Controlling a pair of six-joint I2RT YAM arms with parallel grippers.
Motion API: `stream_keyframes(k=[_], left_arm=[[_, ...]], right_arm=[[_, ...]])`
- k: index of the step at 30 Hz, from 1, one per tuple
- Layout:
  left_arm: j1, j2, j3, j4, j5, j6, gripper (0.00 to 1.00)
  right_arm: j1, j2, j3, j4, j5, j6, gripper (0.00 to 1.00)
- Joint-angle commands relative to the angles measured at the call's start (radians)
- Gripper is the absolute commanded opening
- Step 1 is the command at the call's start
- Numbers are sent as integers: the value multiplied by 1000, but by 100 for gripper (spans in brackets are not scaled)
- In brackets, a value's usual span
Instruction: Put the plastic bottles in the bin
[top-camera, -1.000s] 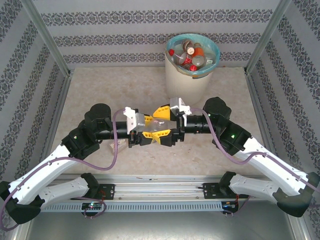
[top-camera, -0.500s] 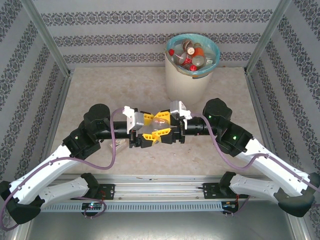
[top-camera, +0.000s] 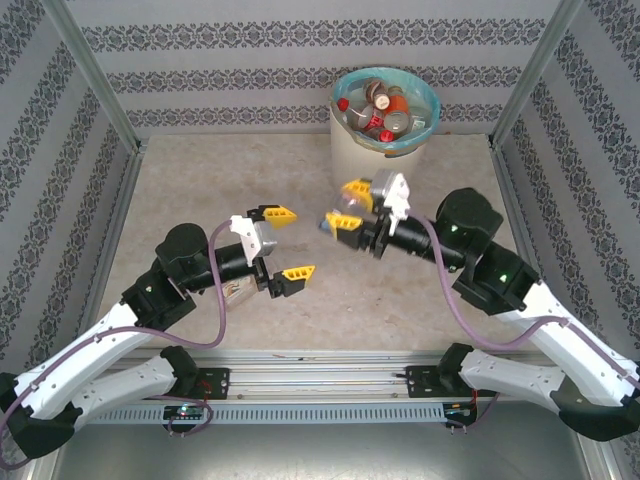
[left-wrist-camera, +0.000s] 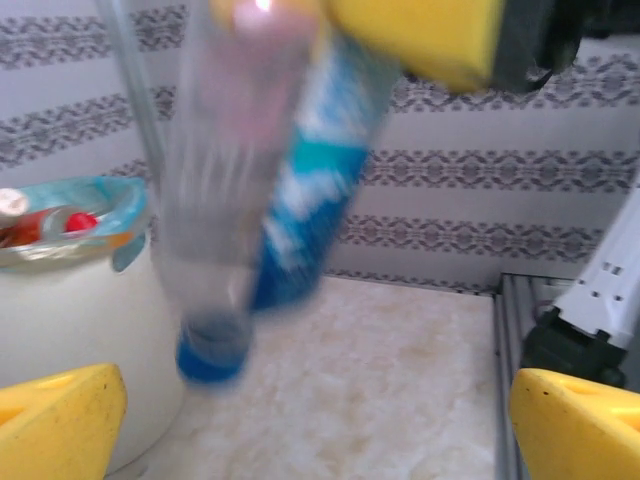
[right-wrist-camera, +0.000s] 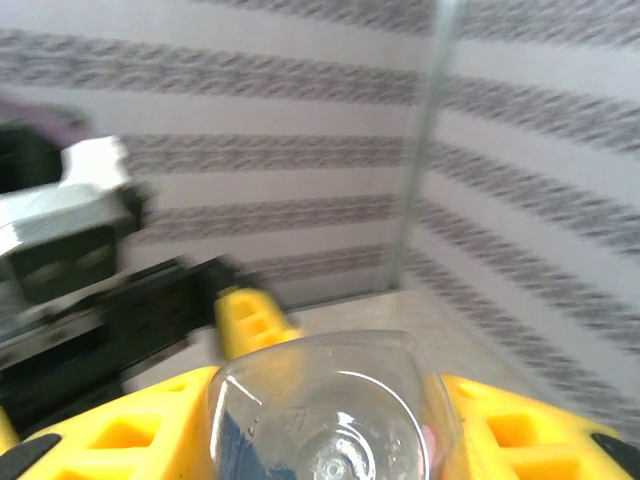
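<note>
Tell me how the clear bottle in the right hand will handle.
No liquid shows in the clear bottle, so it is probably light. Its see-through plastic may dent where the right hand squeezes it. The smooth round walls could slip, or roll once released.

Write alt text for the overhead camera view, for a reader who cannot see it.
The right pincer grips a clear plastic bottle, short of the cream-white round bin holding other bottles. The left pincer stands open and empty.
</note>
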Motion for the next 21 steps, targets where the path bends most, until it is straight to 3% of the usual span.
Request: stream_keyframes(k=[1, 6, 9, 14, 21], left_arm=[[-9, -25, -10, 52, -124, 43, 99], [-9, -19, 0, -15, -180, 61, 99], [-9, -26, -1, -47, -192, 55, 99], [-9, -63, -21, -69, -221, 45, 98], [-9, -92, -48, -86, -264, 43, 98]], right_arm=[[-102, 86, 182, -86, 262, -92, 27], [-374, 286, 392, -104, 256, -28, 27], [-470, 414, 484, -96, 273, -31, 26], [-541, 615, 647, -103, 310, -59, 25], [-552, 863, 896, -230, 385, -126, 28]])
